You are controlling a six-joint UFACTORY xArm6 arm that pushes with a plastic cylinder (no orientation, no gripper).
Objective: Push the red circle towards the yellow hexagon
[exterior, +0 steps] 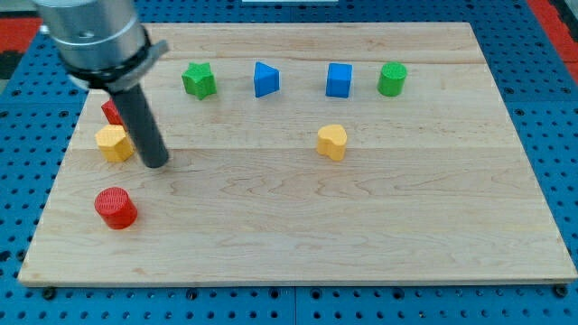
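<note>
The red circle (116, 207) lies at the view's lower left of the wooden board. The yellow hexagon (113, 143) lies above it, near the board's left edge. My tip (156, 163) is at the end of the dark rod, just right of the yellow hexagon and up and to the right of the red circle, touching neither that I can see. A second red block (110, 111) sits just above the hexagon, partly hidden by the rod.
A green star-like block (199, 79), a blue triangular block (265, 79), a blue cube (339, 79) and a green cylinder (392, 78) stand in a row near the view's top. A yellow heart-like block (331, 141) lies mid-board. The board (361, 235) lies on a blue pegboard.
</note>
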